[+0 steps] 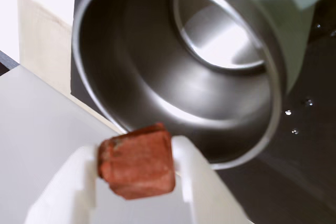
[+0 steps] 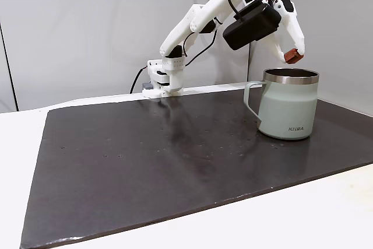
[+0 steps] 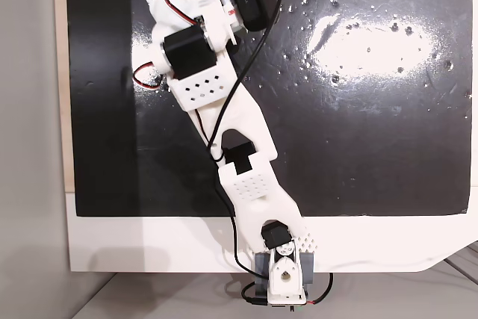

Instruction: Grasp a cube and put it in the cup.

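Cube (image 1: 137,160) clamped in pincer (image 1: 135,167), raised just above cup (image 2: 288,104) rim. Cup upright on dark mat (image 2: 145,155), handle left in fixed view.

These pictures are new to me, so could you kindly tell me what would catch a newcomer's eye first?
The white gripper is pinching a small brick-red cube, held in the air just above the steel rim of the pale green cup. In the wrist view the cup's shiny, empty steel inside gapes right behind the cube. In a fixed view the cup stands upright at the right end of a dark mat, handle turned left.
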You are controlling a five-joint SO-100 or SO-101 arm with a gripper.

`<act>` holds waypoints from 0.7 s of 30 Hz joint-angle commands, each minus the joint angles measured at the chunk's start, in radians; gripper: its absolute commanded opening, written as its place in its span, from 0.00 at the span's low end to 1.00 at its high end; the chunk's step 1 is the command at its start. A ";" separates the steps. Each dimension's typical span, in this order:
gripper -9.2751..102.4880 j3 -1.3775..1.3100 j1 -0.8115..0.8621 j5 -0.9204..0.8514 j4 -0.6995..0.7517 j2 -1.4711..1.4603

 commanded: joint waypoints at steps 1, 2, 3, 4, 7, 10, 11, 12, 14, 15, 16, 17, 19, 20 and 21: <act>0.26 -0.060 0.006 -0.014 0.008 0.041; 0.28 -0.061 0.005 -0.012 0.012 0.041; 0.29 -0.063 0.002 -0.011 0.015 0.041; 0.31 -0.064 0.000 -0.009 0.018 0.041; 0.34 -0.069 -0.006 -0.009 0.028 0.041; 0.34 -0.072 -0.008 -0.011 0.029 0.041; 0.34 -0.072 -0.009 -0.011 0.031 0.041; 0.34 -0.072 -0.009 -0.011 0.031 0.041; 0.34 -0.077 -0.009 -0.011 0.035 0.041; 0.34 -0.083 -0.009 -0.011 0.037 0.041; 0.34 -0.086 -0.009 -0.011 0.037 0.041; 0.34 -0.092 -0.009 -0.012 0.037 0.041; 0.33 -0.100 -0.009 -0.018 0.035 0.041; 0.33 -0.101 -0.009 -0.023 0.035 0.041; 0.33 -0.103 -0.009 -0.026 0.034 0.041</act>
